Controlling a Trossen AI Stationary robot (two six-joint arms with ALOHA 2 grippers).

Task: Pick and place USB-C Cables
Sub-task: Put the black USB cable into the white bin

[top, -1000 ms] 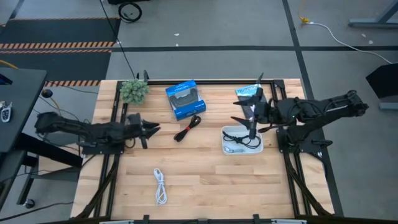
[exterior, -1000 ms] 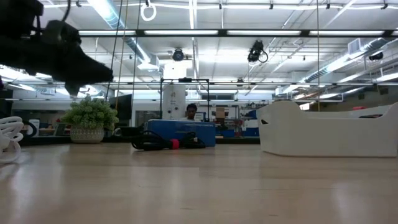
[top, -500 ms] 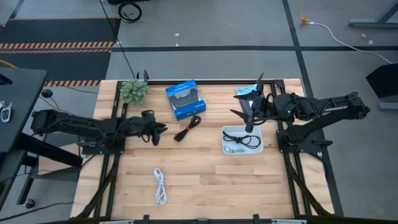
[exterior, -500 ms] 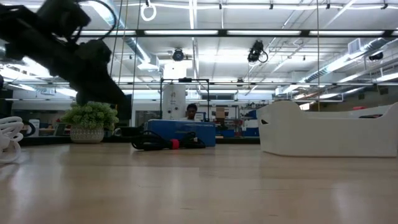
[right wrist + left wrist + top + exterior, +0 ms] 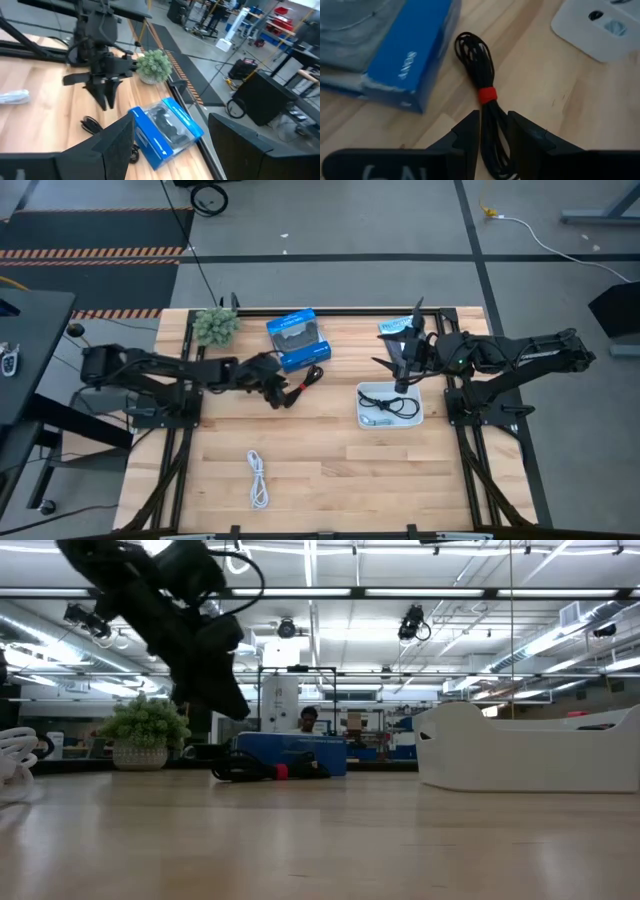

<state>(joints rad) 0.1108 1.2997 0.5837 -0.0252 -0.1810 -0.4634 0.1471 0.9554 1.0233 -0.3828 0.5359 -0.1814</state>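
Robotics lab: ceiling strip lights (image 5: 400,592), workbenches (image 5: 280,75).

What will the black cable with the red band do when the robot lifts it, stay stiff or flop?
The black cable will probably flop a little, since it is thin loops. The red band pinches its middle, so it should stay bundled. It looks light; the left tool straddles it near the blue box.

The left gripper (image 5: 277,391) hangs over the black-and-red cable (image 5: 303,387), fingers parted either side of it; the blue box (image 5: 297,339) stands just beside the cable's far end, crowding that side; bare table (image 5: 330,465) lies open toward the white tray (image 5: 389,406); the right gripper (image 5: 402,369) occupies the air above the tray's far rim; the white cable (image 5: 258,479) lies well apart on open wood
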